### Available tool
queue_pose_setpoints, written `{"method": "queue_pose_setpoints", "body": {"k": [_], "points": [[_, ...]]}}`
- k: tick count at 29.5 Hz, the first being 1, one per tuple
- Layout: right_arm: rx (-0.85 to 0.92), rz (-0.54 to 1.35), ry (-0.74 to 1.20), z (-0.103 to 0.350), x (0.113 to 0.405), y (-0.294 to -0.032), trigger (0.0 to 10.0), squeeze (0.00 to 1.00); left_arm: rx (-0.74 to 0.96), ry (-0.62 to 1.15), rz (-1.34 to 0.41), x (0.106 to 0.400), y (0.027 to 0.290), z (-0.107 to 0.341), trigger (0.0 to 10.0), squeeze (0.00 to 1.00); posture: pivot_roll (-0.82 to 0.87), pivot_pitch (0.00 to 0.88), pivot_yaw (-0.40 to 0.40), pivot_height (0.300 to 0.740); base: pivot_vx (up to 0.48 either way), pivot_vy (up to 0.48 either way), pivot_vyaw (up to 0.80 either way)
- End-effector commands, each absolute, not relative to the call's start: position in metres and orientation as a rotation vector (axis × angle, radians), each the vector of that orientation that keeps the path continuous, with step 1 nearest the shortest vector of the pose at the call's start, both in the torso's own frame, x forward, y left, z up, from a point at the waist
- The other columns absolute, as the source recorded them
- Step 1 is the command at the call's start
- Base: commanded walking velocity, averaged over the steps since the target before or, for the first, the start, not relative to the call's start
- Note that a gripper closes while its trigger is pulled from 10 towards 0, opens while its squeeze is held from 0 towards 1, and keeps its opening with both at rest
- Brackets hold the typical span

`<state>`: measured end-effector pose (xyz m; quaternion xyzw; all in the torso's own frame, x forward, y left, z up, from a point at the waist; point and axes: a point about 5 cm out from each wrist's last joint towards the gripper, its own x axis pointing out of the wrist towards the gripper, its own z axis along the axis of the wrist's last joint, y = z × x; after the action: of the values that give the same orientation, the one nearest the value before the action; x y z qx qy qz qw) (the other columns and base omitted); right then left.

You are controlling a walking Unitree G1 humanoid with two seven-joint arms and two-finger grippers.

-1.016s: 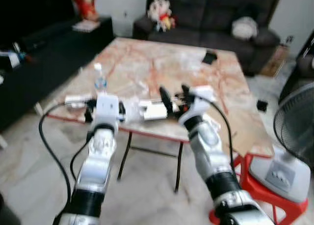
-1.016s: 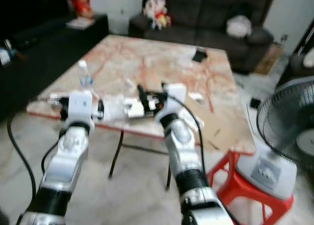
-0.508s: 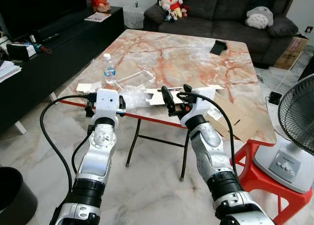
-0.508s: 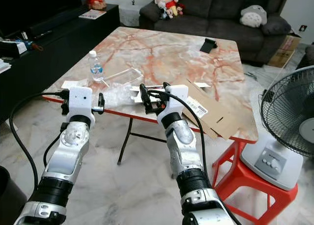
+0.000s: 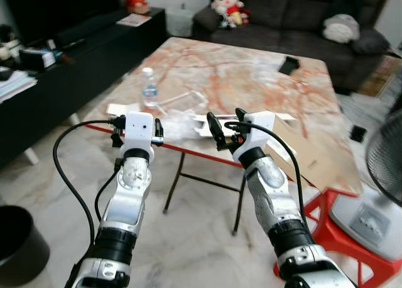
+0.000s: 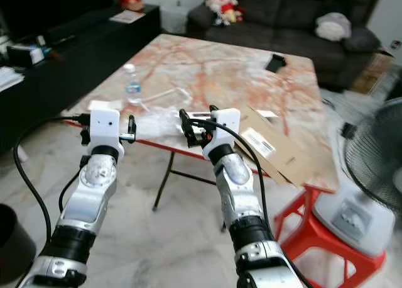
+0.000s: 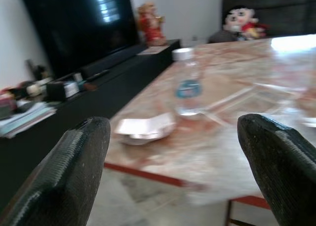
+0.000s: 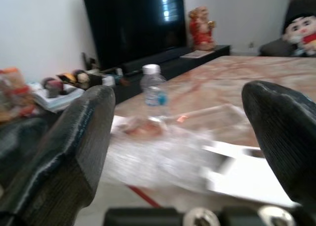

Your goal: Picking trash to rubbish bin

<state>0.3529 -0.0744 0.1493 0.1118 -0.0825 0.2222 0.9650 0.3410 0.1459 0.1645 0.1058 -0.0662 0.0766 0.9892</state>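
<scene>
While both grippers hover before bench (image 5: 251, 74) edge, fingers wide, empty: trash at frame centre — water bottle (image 5: 149, 87), crumpled plastic wrap (image 5: 178, 121). Step closer, then reach; bin (image 5: 19, 244) lower left.

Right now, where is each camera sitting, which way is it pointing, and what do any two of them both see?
Left eye view: on the head, looking forward and down at the marble table; both silver arms show, left gripper and right gripper raised before the table's near edge.
Right eye view: same head, same scene.
Left wrist view: looks along its two black fingers, spread wide, toward the water bottle.
Right wrist view: along its own spread fingers, toward the same bottle.
Shared: both wrist views catch the bottle and the black TV cabinet.
</scene>
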Motion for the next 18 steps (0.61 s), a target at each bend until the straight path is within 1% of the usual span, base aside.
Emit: {"method": "queue_pose_setpoints", "body": {"k": [1, 18], "points": [[0.231, 0.44, -0.182, 0.1549, 0.3553, -0.0783, 10.0, 0.0, 0.2, -0.15, 0.154, 0.3428, 0.1435, 0.1685, 10.0, 0.0, -0.01, 0.026, -0.061, 0.74, 0.371, 0.0, 0.0], [0.244, 0.451, -0.163, 0.1542, 0.3558, -0.0761, 10.0, 0.0, 0.203, -0.162, 0.145, 0.3427, 0.1408, 0.1695, 10.0, 0.0, -0.01, 0.023, -0.064, 0.74, 0.37, 0.0, 0.0]]}}
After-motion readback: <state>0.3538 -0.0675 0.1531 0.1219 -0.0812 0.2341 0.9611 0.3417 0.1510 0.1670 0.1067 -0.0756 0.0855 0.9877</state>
